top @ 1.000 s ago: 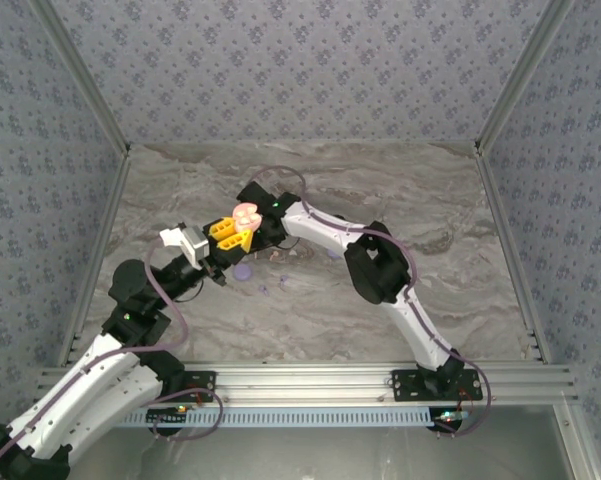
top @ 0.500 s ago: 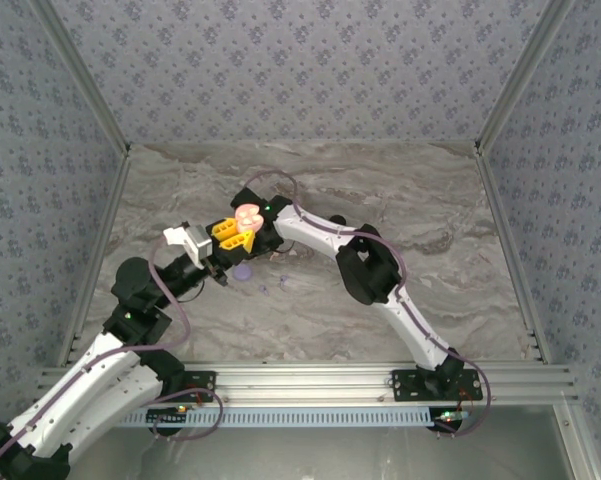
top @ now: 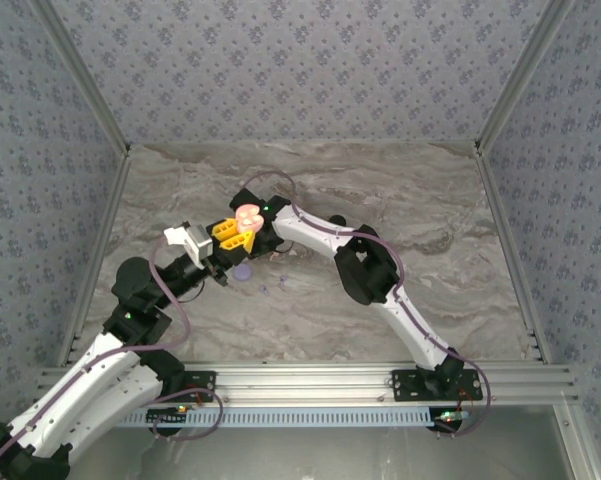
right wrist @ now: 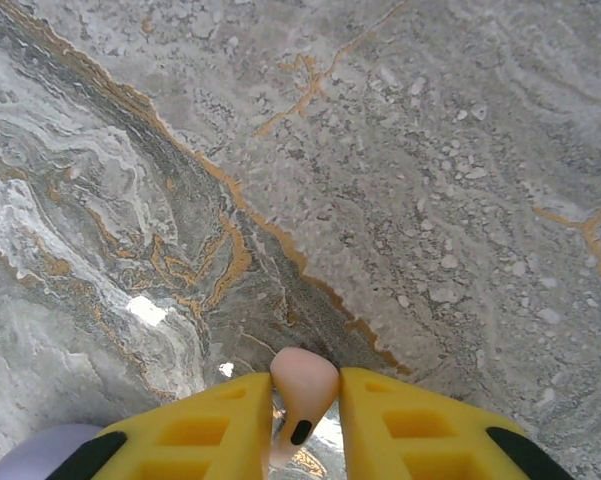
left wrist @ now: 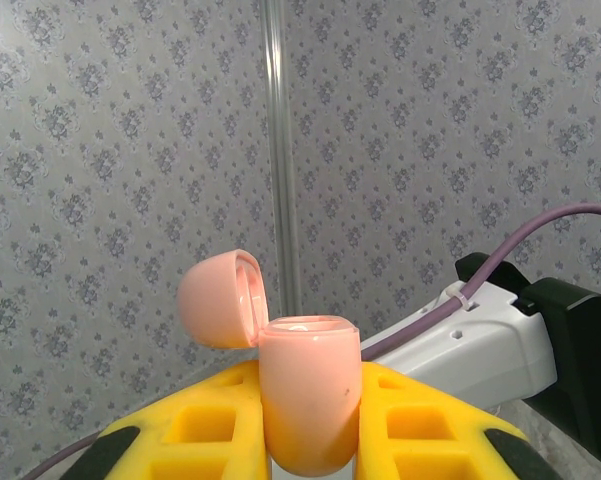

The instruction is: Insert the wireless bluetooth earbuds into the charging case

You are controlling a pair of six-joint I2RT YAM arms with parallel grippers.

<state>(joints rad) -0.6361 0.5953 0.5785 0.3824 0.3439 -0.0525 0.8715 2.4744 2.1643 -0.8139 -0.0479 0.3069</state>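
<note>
The right pincer (right wrist: pixel 305 415) has just closed and now pinches a pink earbud (right wrist: pixel 302 385) between its yellow fingers, over the marbled surface (right wrist: pixel 430 150). The left pincer (left wrist: pixel 310 425), clamped as before, holds the pink charging case (left wrist: pixel 310 400) upright with its lid open. With the bud secured, seating it in the case looks next.

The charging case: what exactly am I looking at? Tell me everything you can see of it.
The charging case is a small, smooth, glossy pink shell shaped like an egg, plastic by its look. It stands upright with its domed lid hinged open to the left in the left wrist view, showing a pale inner rim. The left end effector clamps its lower body between yellow fingers.
</note>
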